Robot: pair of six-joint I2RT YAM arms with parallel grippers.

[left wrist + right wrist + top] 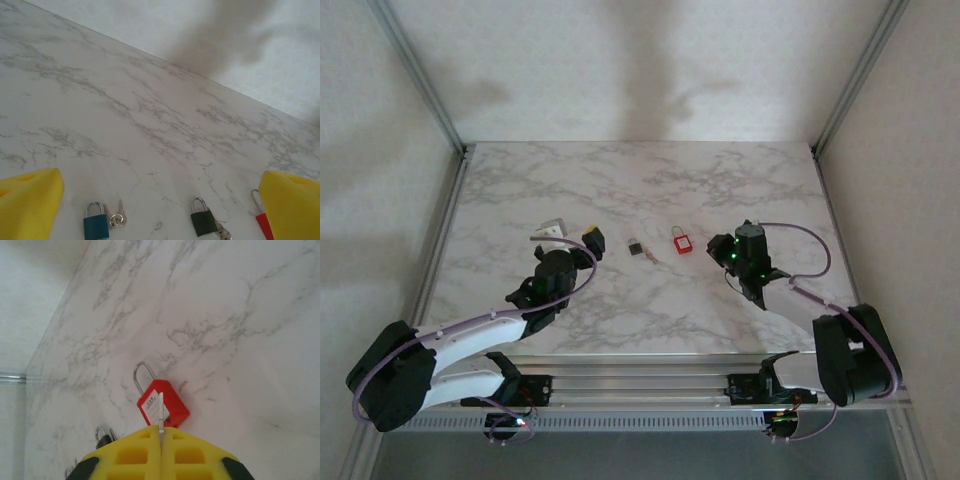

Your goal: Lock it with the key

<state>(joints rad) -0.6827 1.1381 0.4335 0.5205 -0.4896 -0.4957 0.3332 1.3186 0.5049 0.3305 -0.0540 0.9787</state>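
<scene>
We are looking at white marble-pattern table [620, 180], grey veins running all across top. We are counting three padlocks lying flat on it in loose row near middle, shackles pointing toward far edge. Blue padlock [95, 226] is lying leftmost, keys [117, 218] on small ring resting just beside its shackle. Green padlock [203, 223] is lying in middle, well apart from blue one, key [223, 233] sitting against its lower corner. Red padlock [681, 243] is lying rightmost, near green one.
</scene>
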